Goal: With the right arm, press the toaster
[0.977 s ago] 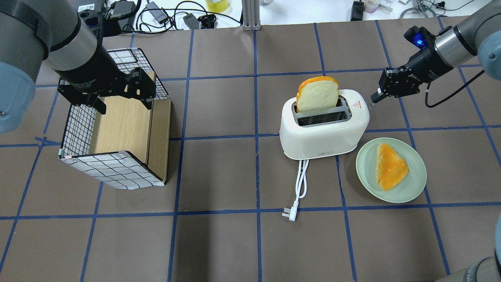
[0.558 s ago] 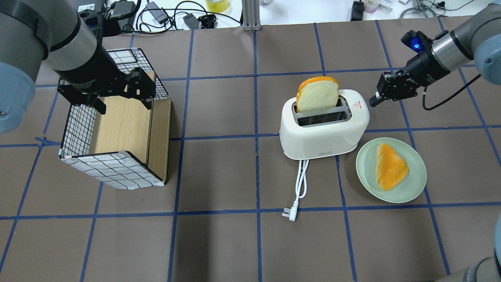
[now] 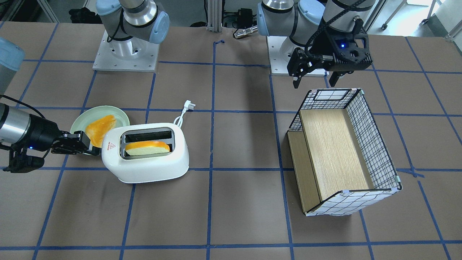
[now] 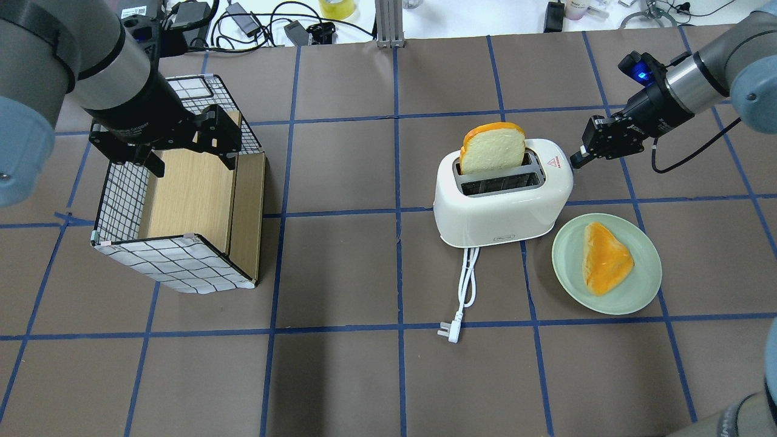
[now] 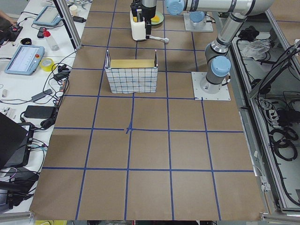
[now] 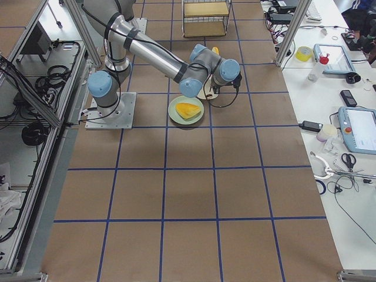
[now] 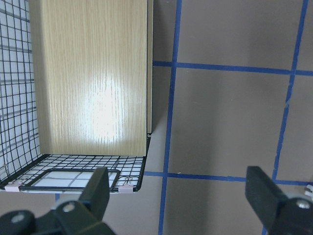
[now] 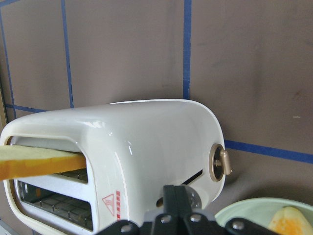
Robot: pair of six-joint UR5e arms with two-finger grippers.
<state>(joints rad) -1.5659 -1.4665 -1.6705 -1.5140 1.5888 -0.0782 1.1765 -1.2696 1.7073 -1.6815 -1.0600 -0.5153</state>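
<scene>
Presently, approach step judged in hand: right gripper [image 4: 575, 161], fingers [image 8: 171, 198] pressed together, held at end face of toaster [image 4: 502, 212], contact unconfirmed. Green plate [image 4: 643, 285] just beside toaster. Next: downward press along lever slot [image 8: 188, 178] required.

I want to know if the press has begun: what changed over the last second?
The right claw, shut, has edged a little toward the end of the toaster and seems lower; its tip now sits right beside that end. Nothing was gripped or released. The toaster, the bread slice in its slot, the plate, the box and the open left claw stayed put.
</scene>
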